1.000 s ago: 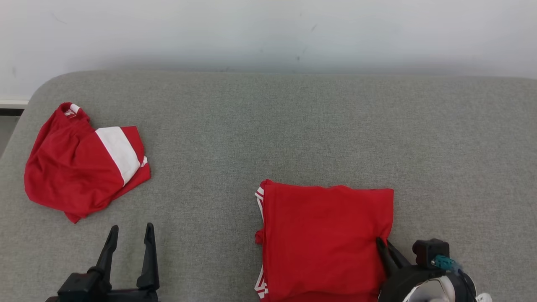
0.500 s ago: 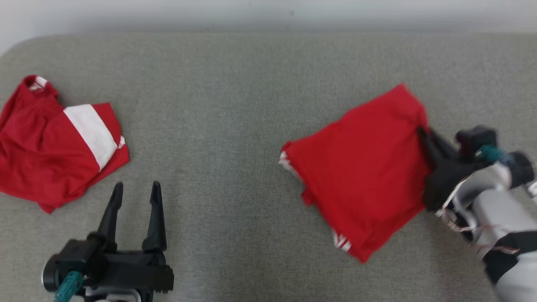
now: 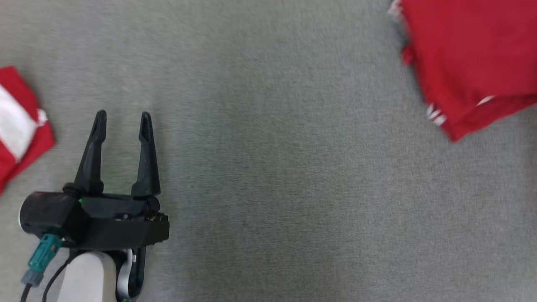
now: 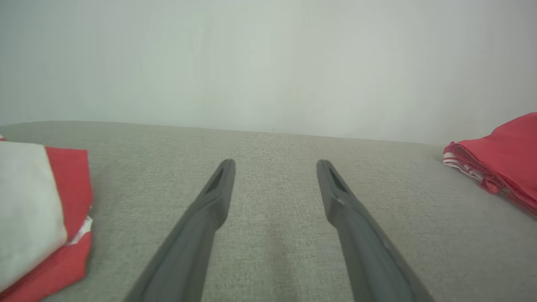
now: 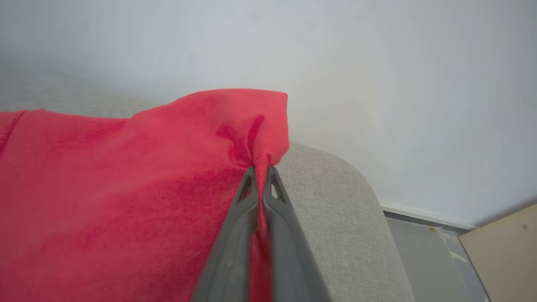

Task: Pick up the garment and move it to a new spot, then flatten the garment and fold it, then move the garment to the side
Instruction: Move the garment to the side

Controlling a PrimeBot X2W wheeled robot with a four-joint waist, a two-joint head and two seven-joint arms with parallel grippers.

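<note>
Right now we've got the right gripper [image 5: 261, 170] clamped tight on a small pinch of the folded red garment [image 5: 126, 188], close to one corner, w/ cloth puckered around the fingertips. In the head view the garment sits top right over the grey cushion [image 3: 272, 167], partly cut off by the frame. Whether it's lifted clear or dragging, we can't tell. The left gripper [image 3: 123, 117] is spread wide and holds nothing. It's low over bare cushion, well apart from the garment and nearer a second red-and-white garment [image 3: 21, 126] at the left edge.

What we think could go wrong:

1. Fold comes undone. It's a one-corner pinch on a multi-layer stack. If the jaws hold only some layers, the rest can peel off or fan out, esp. if the cloth rubs on the rough weave.
2. Overshoot. The right wrist view puts the cushion's rounded end [image 5: 335, 188] just beside the gripper, w/ floor [image 5: 419, 247] below. Carry much further that way and part of the garment hangs over the end or slides off.
3. Messy release. W/ fabric bunched between the fingers, opening may leave a raised crease, or the cloth may snag and get tugged along as the arm backs off.
4. Weak check. The head view is smeared and shows only part of the garment, so we'd prob. miss a slipped layer.
5. No backup. The left gripper is too far off to steady anything.
</note>
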